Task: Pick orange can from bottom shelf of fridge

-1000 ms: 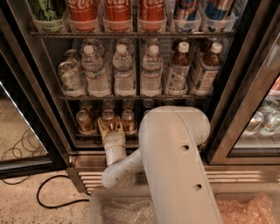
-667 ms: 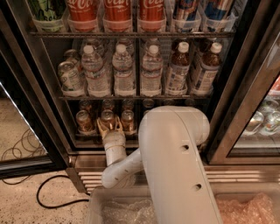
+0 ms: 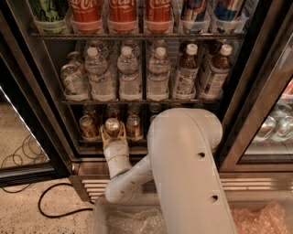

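The fridge [image 3: 41,91] stands open in front of me. Its bottom shelf [image 3: 91,140] holds short orange cans, one at the left [image 3: 87,126] and one at the right [image 3: 133,126], with more behind them. My gripper [image 3: 113,133] reaches into this shelf from below. Its cream fingers [image 3: 104,136] stand on both sides of the middle orange can [image 3: 112,125] and are closed on it, with the silver top showing above them. My white arm [image 3: 183,164] hides the right half of the shelf.
Water and tea bottles [image 3: 128,73] fill the rack above, and red cola cans [image 3: 122,11] the rack over that. The ribbed steel grille [image 3: 256,183] runs below. The glass door [image 3: 270,109] stands at the left. A black cable [image 3: 50,205] lies on the floor, and a bin with plastic wrap [image 3: 132,221] is below.
The gripper stays at the middle can. The can's top sits slightly lower and nearer the shelf's front edge than before.
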Robot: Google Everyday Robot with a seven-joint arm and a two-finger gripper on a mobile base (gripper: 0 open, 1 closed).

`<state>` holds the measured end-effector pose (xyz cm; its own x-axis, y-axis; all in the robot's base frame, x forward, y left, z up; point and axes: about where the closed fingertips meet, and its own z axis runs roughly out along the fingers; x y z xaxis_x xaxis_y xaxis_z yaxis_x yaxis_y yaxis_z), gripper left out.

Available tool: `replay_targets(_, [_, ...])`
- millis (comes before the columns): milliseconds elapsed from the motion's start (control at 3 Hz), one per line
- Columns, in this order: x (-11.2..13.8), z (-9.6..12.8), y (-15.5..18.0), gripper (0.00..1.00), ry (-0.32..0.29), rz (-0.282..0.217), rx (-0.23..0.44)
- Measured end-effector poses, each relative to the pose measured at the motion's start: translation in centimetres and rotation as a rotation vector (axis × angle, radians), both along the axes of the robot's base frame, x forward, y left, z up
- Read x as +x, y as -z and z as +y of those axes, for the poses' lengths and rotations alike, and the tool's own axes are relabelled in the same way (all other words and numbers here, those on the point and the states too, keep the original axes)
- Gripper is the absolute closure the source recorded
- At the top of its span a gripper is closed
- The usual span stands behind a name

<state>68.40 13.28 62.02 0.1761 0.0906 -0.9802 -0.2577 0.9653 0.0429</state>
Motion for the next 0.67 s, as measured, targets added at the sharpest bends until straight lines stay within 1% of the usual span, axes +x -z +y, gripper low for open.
replay_targets(333, [-0.9, 0.8, -1.3, 1.00, -0.022, -0.022, 0.000])
replay_targets(667, [-1.2, 0.6, -2.9, 1.00, -0.022, -0.061, -0.003])
